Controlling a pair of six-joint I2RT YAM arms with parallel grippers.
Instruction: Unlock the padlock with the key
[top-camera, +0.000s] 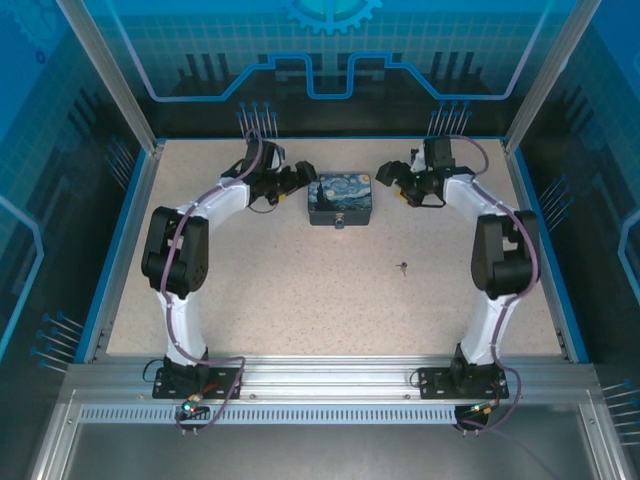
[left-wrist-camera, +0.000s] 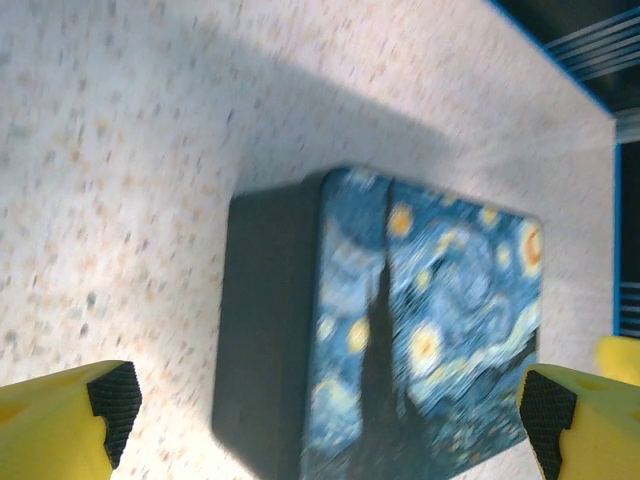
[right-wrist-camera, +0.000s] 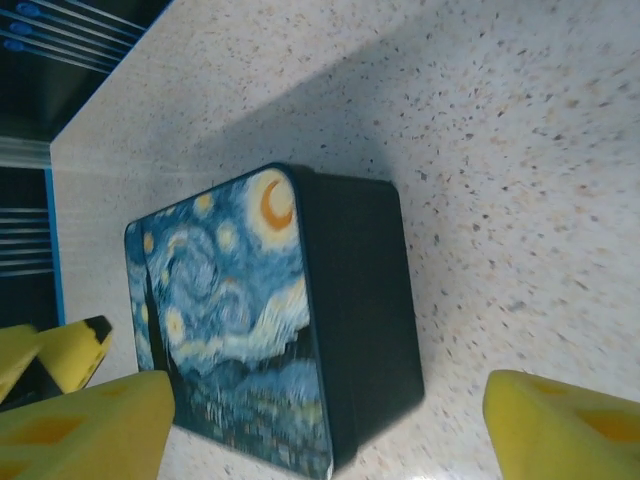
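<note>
On tin's (top-camera: 340, 198) near wall: padlock (top-camera: 340, 223), long axis twd arm bases.

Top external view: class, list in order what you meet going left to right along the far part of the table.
Left arm's fingers → rounded tin box painted with blue-and-yellow swirls → right arm's fingers.

rounded tin box (left-wrist-camera: 430, 330) painted in blue swirls with yellow stars, sides dark; bench (left-wrist-camera: 120, 170) beige, finely speckled; left hand (left-wrist-camera: 328, 405) fingers (left-wrist-camera: 45, 435) yellow, pads (left-wrist-camera: 114, 395) black.
</note>
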